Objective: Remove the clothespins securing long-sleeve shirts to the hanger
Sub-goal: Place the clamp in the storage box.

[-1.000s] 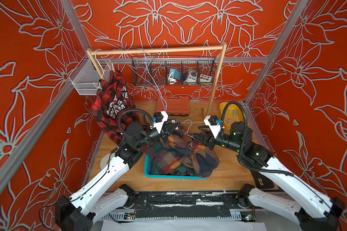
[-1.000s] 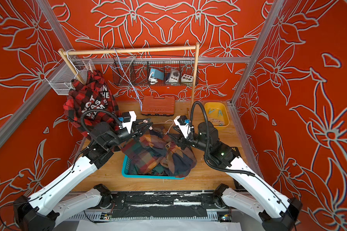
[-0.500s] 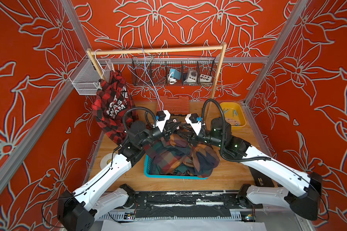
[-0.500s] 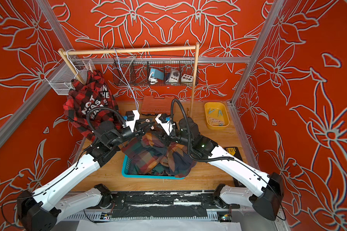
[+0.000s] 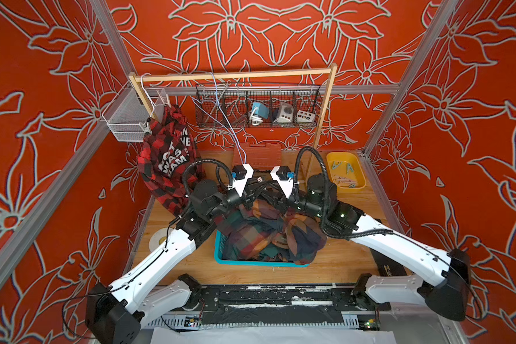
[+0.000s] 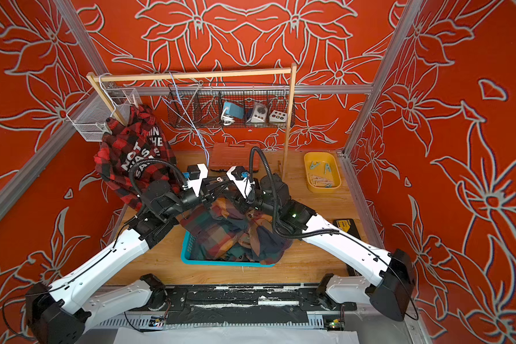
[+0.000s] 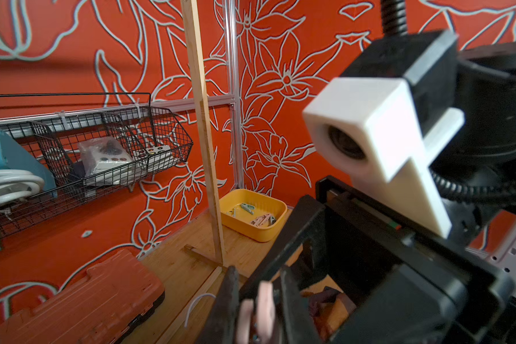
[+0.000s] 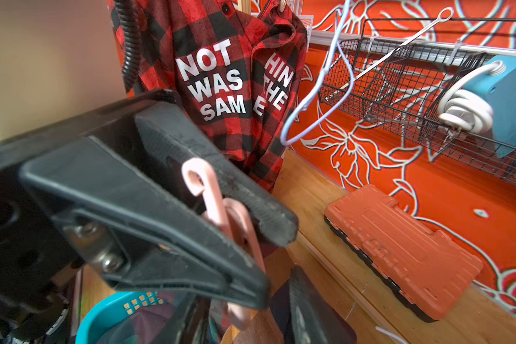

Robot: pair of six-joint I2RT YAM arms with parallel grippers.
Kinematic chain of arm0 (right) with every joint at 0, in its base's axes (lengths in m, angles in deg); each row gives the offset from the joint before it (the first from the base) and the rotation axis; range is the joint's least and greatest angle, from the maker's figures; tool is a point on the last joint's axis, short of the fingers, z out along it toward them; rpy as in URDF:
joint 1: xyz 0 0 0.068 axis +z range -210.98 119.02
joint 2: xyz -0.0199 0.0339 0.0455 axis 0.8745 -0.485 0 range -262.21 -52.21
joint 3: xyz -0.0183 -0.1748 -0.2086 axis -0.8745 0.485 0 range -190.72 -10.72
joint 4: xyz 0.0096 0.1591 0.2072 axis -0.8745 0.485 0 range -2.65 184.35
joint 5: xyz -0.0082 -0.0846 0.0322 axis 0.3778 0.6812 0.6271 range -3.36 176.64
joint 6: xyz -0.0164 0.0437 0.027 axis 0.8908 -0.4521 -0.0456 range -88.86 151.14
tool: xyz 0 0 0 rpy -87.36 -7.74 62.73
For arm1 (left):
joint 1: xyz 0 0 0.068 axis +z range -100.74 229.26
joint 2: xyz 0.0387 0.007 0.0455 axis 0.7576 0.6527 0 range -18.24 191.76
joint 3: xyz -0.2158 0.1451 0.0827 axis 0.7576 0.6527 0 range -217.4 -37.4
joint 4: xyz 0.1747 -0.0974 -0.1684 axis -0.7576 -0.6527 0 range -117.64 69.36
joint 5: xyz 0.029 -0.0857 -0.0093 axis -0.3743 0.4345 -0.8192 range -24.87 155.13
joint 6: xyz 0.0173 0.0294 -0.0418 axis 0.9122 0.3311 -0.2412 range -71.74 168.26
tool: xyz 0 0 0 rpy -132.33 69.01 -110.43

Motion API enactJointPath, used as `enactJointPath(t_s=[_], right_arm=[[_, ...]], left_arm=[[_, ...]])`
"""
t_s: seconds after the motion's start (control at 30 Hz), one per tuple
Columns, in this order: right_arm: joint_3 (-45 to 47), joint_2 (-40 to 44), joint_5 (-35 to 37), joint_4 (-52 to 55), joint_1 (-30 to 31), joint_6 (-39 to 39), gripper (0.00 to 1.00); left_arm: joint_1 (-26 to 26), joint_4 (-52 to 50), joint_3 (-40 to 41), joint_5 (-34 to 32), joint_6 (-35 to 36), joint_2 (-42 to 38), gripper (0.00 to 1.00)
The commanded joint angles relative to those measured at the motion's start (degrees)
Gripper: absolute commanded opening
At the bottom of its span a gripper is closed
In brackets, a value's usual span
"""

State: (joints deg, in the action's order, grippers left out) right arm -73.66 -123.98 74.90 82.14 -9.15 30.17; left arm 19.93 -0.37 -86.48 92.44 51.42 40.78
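– Where is the pink clothespin (image 8: 218,205) to be found?

– It is held up in the middle of the scene, just past the far edge of the teal basket (image 5: 251,263). It is pinched in the left gripper (image 7: 258,293), whose jaws are closed on it.

– And what is seen of the right gripper (image 8: 248,309)?

– Its jaws are seen standing apart, one on each side of the clothespin's free end. No squeeze from them can be seen yet.

– How is the clothespin thought to handle?

– It is judged to be light, hard and smooth, with a spring inside. It could be flicked away if it is pinched at a slant. It is best taken by its two long flat sides, close to the free end, and pressed gently.

– Where are the shirts?

– The red-and-black shirt (image 5: 167,160) is hung at the far left end of the wooden rail (image 5: 236,76). The dark plaid shirts (image 5: 262,235) are heaped in the basket, under both grippers. They are judged to be soft and floppy, so cloth could be caught by a finger.

– Are more clothespins (image 5: 344,171) to be seen?

– Some are seen lying in the yellow tray (image 5: 362,178) at the far right.
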Motion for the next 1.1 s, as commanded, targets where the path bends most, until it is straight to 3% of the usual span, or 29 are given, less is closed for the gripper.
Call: enactJointPath(t_s=[0.0, 0.17, 0.33, 0.53, 0.57, 0.63, 0.73, 0.8, 1.07], right_arm=[[-1.5, -0.4, 1.8, -3.1, 0.5, 0.6, 0.38], [-1.5, -1.0, 1.7, -3.9, 0.8, 0.7, 0.24], [-1.6, -1.4, 0.9, -4.6, 1.0, 1.0, 0.02], [-1.4, -0.6, 2.0, -3.6, 1.1, 1.3, 0.00], [-1.2, -0.3, 2.3, -3.2, 1.1, 1.4, 0.00], [-0.8, 0.7, 3.5, -1.8, 1.2, 1.3, 0.00], [0.3, 2.6, 6.3, 0.9, 0.7, 0.7, 0.00], [1.8, 4.2, 6.5, 2.0, -0.3, 0.0, 0.00], [8.5, 11.5, 3.2, 4.8, -9.9, -7.3, 0.00]], left_arm=[[-0.3, 1.3, -1.3, 1.5, -0.8, 0.3, 0.00], [-0.3, 1.3, -1.3, 2.0, -1.3, 0.4, 0.00], [-0.3, 0.9, -1.4, 2.5, -1.4, 0.2, 0.00], [-0.3, -0.3, -2.4, 1.7, -0.9, 0.3, 0.00], [-0.3, -0.9, -2.7, 1.3, -0.6, 0.3, 0.08], [-0.3, -1.9, -3.5, 0.8, 0.2, 0.2, 0.35], [-0.3, -1.6, -3.5, 0.5, 1.0, -0.6, 0.67], [-0.3, -0.5, -3.0, 0.2, 1.1, -1.5, 0.80], [-0.2, 1.0, -1.8, -1.2, 1.7, -4.9, 0.85]])
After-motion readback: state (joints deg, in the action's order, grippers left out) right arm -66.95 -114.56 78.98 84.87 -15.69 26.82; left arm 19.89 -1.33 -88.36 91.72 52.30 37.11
